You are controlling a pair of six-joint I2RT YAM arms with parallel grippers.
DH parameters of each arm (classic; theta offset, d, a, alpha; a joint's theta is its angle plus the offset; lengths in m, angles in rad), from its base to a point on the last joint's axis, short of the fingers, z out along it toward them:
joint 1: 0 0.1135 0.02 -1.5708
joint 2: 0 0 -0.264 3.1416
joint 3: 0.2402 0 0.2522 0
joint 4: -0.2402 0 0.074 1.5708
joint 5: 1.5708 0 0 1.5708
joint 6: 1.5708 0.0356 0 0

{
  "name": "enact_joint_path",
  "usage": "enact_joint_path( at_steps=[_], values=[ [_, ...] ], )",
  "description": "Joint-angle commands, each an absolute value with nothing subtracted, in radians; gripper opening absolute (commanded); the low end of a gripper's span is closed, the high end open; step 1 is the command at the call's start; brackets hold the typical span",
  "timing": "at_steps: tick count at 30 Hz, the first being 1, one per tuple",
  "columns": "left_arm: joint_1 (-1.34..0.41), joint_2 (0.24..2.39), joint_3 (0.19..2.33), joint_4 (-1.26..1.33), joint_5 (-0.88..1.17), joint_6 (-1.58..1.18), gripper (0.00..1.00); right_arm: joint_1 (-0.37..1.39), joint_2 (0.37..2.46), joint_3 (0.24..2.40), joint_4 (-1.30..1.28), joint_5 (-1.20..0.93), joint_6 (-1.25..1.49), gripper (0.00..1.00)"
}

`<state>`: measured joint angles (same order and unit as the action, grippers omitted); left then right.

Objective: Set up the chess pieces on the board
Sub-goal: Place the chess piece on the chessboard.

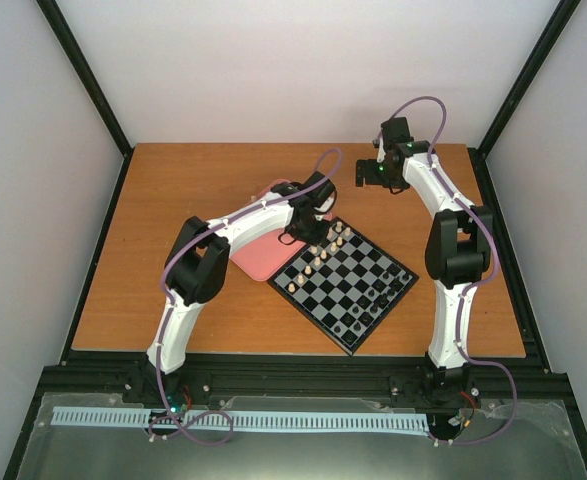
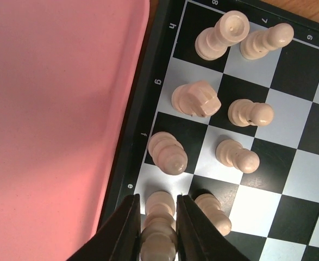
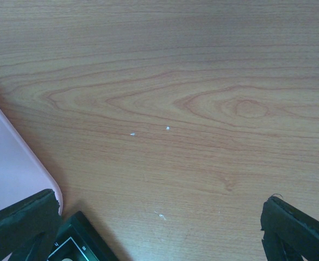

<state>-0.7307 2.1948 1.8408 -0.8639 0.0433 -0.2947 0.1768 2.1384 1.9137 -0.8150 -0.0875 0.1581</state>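
Observation:
The board (image 1: 345, 262) lies turned like a diamond at the table's middle. Several cream chess pieces (image 1: 313, 258) stand in two rows along its upper-left edge. In the left wrist view a rook (image 2: 221, 35), a knight (image 2: 197, 99) and a bishop (image 2: 168, 153) stand in the edge row, with pawns (image 2: 237, 155) beside them. My left gripper (image 2: 156, 202) is shut on a cream piece (image 2: 160, 215), whose base rests on the edge square marked e. My right gripper (image 1: 368, 175) hovers open over bare wood behind the board, its fingers (image 3: 23, 220) wide apart and empty.
A pink tray (image 1: 258, 255) lies against the board's upper-left edge and fills the left of the left wrist view (image 2: 56, 109). Small black pieces (image 1: 373, 300) stand along the board's lower-right edge. The board's corner (image 3: 75, 239) and the tray's edge (image 3: 7, 163) show below my right gripper.

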Motion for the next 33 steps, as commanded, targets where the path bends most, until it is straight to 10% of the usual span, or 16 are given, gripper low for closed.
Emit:
enact_joint_path(
  at_steps=[1,33],
  values=[
    [-0.742,2.222,1.847,-0.849,0.031,-0.304,0.2,0.169,2.111,1.908,-0.803,-0.092,0.156,1.0],
    [-0.631,2.045,1.876,-0.918,-0.161,-0.24,0.7,0.169,2.115,1.919,-0.804,-0.105,0.163,1.0]
  ],
)
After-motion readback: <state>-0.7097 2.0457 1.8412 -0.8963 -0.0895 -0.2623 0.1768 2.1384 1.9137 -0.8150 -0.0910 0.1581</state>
